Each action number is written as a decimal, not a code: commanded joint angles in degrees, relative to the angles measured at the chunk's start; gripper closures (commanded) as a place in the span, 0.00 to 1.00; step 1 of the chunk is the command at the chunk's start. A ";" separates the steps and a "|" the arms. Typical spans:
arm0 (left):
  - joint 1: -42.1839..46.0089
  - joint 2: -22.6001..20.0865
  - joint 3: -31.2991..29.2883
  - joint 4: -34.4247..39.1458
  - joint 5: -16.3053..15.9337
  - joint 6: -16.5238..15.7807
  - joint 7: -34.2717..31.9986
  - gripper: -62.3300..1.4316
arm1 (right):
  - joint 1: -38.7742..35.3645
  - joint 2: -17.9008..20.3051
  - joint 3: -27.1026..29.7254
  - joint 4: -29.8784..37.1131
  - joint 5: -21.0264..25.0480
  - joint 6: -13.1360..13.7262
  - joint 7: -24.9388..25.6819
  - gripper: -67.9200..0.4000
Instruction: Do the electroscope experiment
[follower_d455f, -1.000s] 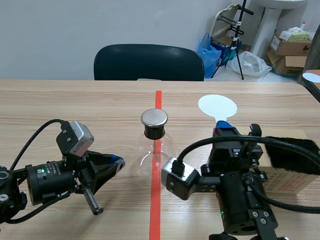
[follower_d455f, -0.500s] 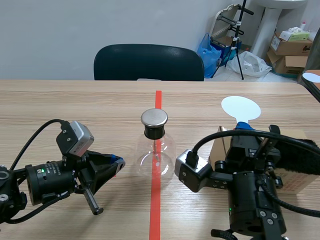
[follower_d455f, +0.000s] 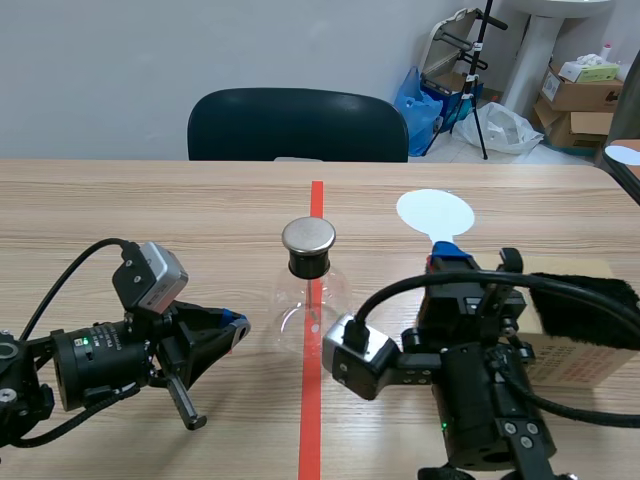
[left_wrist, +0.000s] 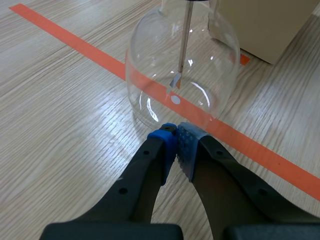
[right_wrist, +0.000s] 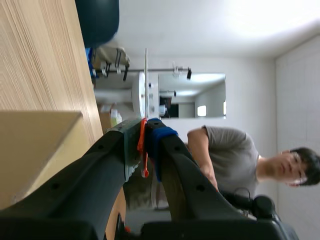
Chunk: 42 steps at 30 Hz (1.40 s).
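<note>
The electroscope, a clear glass flask (follower_d455f: 310, 305) with a round metal cap (follower_d455f: 308, 236), stands on the red tape line at mid-table. In the left wrist view its bulb (left_wrist: 182, 65) is just ahead of my left gripper (left_wrist: 176, 135), which is shut on nothing; inside hangs a thin rod with foil (left_wrist: 176, 82). The left gripper (follower_d455f: 235, 325) lies low, left of the flask. To the flask's right, my right gripper (follower_d455f: 452, 258) is shut on the handle of a white round paddle (follower_d455f: 435, 212), held flat. The right wrist view shows that paddle edge-on (right_wrist: 146, 75) between the fingers (right_wrist: 145, 131).
A cardboard box (follower_d455f: 570, 350) with black fur (follower_d455f: 585, 298) on top sits at the right, beside the right arm; it also shows as the box (right_wrist: 35, 145) and box (left_wrist: 265, 25). A dark chair (follower_d455f: 297, 125) stands behind the table. A person (right_wrist: 235, 155) is nearby.
Over the last half second the right arm swung back left with the paddle, from over the box toward the flask, returning to where it was a second ago. The left arm stayed still.
</note>
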 joint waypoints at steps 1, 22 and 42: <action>-0.17 -0.17 -0.63 0.61 -0.61 -0.37 -1.07 0.93 | 0.83 0.79 0.50 0.37 -0.24 -0.37 1.81 0.98; -0.17 -0.17 -0.63 0.61 -0.61 -0.37 -1.07 0.93 | 0.83 0.79 0.50 0.37 -0.44 -0.35 24.92 0.98; -0.17 -0.17 -0.63 0.61 -0.61 -0.37 -1.07 0.93 | 0.83 0.79 0.50 0.37 -0.44 -0.35 24.87 0.98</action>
